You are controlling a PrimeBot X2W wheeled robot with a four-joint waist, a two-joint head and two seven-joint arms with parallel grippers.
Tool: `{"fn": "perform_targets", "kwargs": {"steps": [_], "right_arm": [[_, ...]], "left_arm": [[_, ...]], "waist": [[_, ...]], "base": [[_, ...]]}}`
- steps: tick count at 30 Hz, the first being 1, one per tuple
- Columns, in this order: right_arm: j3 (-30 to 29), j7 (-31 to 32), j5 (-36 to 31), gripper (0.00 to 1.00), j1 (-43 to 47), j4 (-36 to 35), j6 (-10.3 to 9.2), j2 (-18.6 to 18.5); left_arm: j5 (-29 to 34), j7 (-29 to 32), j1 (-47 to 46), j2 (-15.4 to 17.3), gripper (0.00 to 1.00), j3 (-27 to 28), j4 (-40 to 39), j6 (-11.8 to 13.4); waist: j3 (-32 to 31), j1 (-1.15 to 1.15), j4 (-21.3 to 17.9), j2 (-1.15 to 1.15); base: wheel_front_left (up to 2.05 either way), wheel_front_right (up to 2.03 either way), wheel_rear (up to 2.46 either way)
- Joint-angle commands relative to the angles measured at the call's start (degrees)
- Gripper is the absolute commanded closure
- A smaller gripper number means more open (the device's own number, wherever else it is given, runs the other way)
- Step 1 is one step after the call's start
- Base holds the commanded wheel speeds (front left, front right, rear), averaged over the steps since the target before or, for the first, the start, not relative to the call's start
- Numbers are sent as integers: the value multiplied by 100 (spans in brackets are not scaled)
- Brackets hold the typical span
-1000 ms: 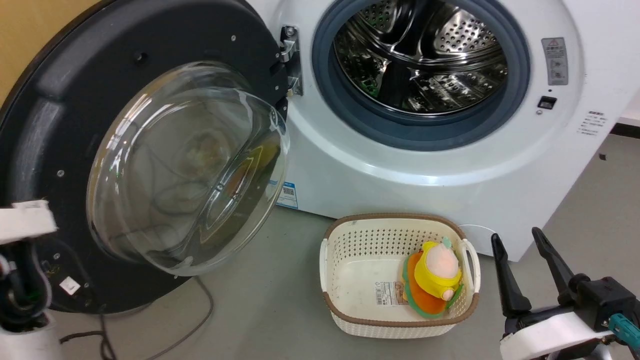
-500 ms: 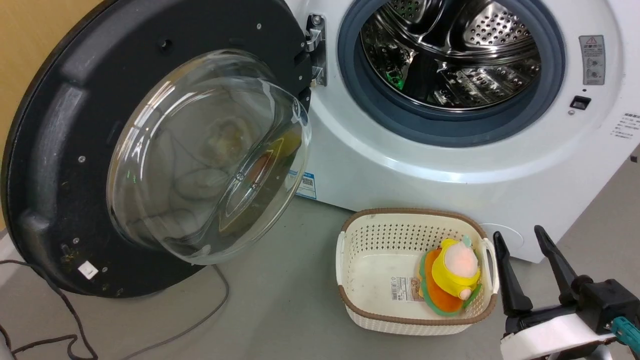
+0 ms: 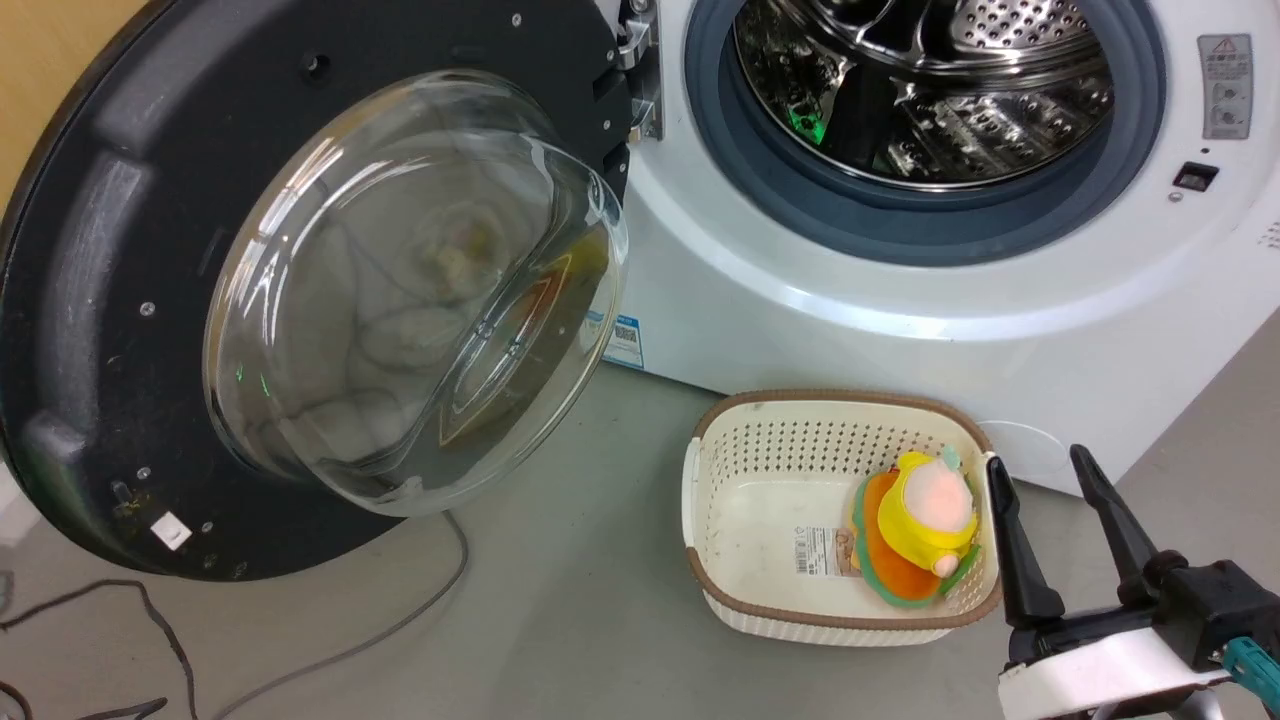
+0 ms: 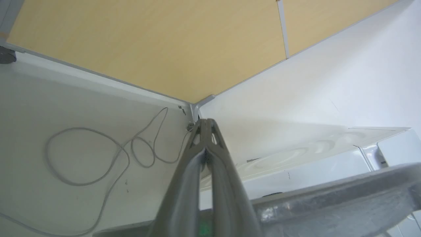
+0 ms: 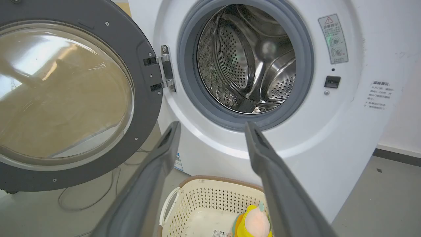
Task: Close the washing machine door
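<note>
Door (image 3: 320, 290) hung wide open left of machine (image 3: 900, 330), prob. heavy & stiff on its hinge (image 3: 640, 65) w/ slick, breakable glass (image 3: 430, 240), so better pushed flat on the black rim (image 3: 80, 300) than gripped; right gripper (image 3: 1035, 460) gaped open, left gripper (image 4: 205, 123) was closed, empty.

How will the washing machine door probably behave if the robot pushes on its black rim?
The washing machine door will likely swing as one rigid piece around its metal hinge. Its thick rim and bulging glass bowl suggest it is fairly heavy. The smooth glass looks slippery, so the rim seems safer.
</note>
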Motion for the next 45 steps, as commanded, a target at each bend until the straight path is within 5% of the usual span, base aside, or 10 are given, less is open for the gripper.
{"fn": "perform_targets", "kwargs": {"steps": [1,12,27,36,45], "right_arm": [[13,-59,-29,0,-108,-32,3,16],[112,-190,-68,0,-144,-35,4,18],[210,-370,32,0,-106,-6,4,21],[220,-474,119,0,-50,6,5,23],[255,-474,200,0,-52,42,5,23]], "left_arm": [[-214,93,-128,-7,100,134,131,-79],[-783,768,-159,-266,100,24,530,-341],[-2041,2179,612,-730,100,-873,-668,-440],[-2815,2957,1511,-869,100,-2030,-2283,-495],[-2833,3011,2050,-900,100,-3519,-3186,-495]], "waist": [[44,0,18,0],[174,0,223,0],[81,0,641,0],[-47,0,782,0],[-246,0,419,0]], "base": [[0,0,0],[0,0,0],[0,0,0],[0,0,0],[0,0,0]]}}
